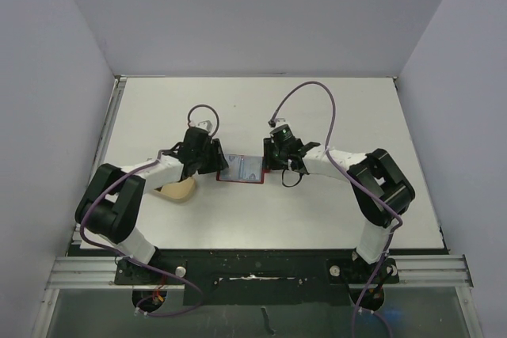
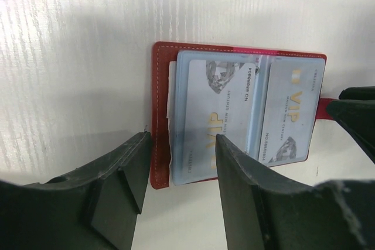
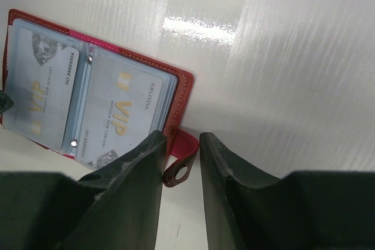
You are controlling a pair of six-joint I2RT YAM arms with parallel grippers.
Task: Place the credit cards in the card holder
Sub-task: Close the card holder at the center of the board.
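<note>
The card holder (image 2: 159, 115) lies open and flat at the middle of the white table (image 1: 333, 116), right between the 2 grippers. Its red border frames clear sleeves, and 2 credit cards sit in them, both pale blue with gold VIP lettering: one card (image 2: 217, 115) on the left half and another card (image 2: 293, 115) on the right half. Along the left half's outer side a thin pale edge sticks out past the sleeve.

The left gripper (image 2: 181, 139) hangs low over the holder's left edge with its jaws well apart. One finger is over bare table just left of the red border, the other over the left card, and nothing is clasped between them.

The right gripper (image 3: 180, 139) is at the holder's right edge. Its jaws stand only a narrow gap apart, and the red snap tab (image 3: 179, 168) lies in that gap. I cannot tell whether the fingers actually pinch it.

A tan oval dish (image 1: 178, 191) rests on the table to the near left of the holder, just beside the left arm.
</note>
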